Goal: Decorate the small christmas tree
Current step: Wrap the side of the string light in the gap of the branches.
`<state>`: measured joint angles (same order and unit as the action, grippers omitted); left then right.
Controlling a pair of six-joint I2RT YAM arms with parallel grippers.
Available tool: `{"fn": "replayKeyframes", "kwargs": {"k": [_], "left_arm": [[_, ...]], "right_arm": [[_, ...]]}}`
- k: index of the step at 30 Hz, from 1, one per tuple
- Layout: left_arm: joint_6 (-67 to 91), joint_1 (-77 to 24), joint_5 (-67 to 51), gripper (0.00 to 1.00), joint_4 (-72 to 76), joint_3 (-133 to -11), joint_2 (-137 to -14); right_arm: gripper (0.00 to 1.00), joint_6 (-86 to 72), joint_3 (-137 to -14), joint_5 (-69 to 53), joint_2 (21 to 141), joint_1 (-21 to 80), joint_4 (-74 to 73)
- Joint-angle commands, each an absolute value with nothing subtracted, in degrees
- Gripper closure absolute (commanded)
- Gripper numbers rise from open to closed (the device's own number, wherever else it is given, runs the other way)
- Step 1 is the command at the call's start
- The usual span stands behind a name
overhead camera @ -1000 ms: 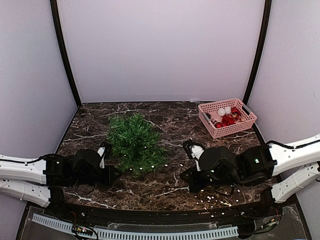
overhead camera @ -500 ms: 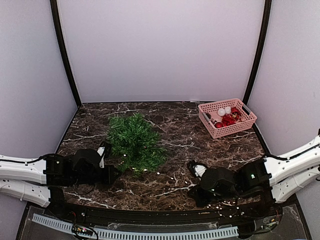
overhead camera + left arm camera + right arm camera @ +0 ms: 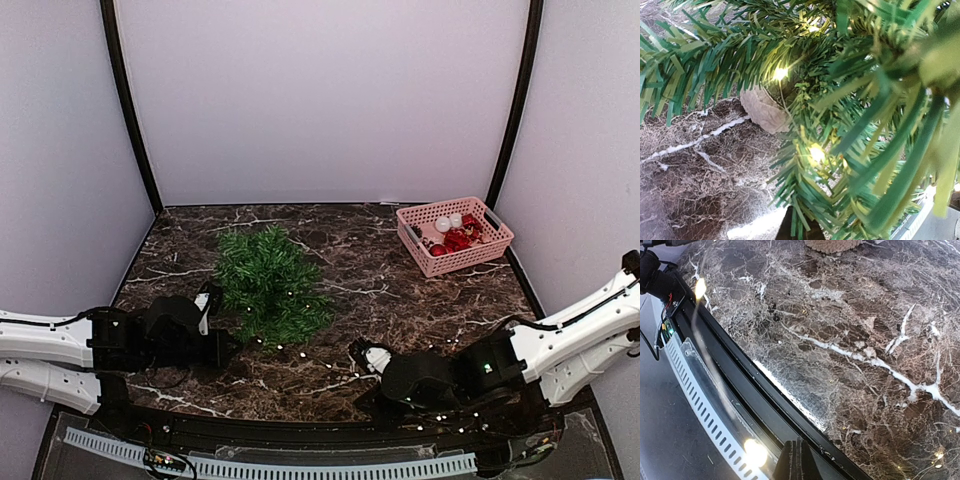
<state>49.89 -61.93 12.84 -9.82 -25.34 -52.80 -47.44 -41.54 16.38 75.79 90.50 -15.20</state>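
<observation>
Top external: pink basket (image 3: 441, 262) holds red, white ornaments (image 3: 457, 238); tree (image 3: 270, 285) well apart.

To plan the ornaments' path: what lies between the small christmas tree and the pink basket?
Nothing. The top view shows only bare marble table between the small christmas tree and the pink basket.

The tabletop (image 3: 400, 290) is dark brown stone-patterned, threaded with white veins, and glossy enough to catch small glints; three plain, pale lilac-grey panels enclose it: a back wall (image 3: 320, 100), a left wall (image 3: 60, 160) and a right wall (image 3: 590, 140); a black post (image 3: 128, 110) runs up the rear left corner, and another black post (image 3: 515, 100) up the rear right; along the near edge lies a black rail (image 3: 300, 425), and just below it a white slotted strip (image 3: 270, 468); the light is soft and even.
</observation>
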Motion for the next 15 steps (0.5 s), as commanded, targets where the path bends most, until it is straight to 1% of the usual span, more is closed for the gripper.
{"fn": "replayKeyframes", "kwargs": {"k": [1,8,15], "left_arm": [[49.5,-61.4,13.2,1.00,-10.3,-24.4,-52.0],[48.8,-61.0,12.8,1.00,-10.4,-24.3,-51.8],[47.6,-60.3,12.2,1.00,-10.3,-23.9,-50.9]], "right_arm": [[1.00,-49.3,-41.3,18.6,75.3,90.4,-15.7],[1.00,-50.2,-40.6,18.5,77.7,86.8,-17.1],[1.00,-47.9,-40.9,19.7,79.0,80.2,-18.8]]}}
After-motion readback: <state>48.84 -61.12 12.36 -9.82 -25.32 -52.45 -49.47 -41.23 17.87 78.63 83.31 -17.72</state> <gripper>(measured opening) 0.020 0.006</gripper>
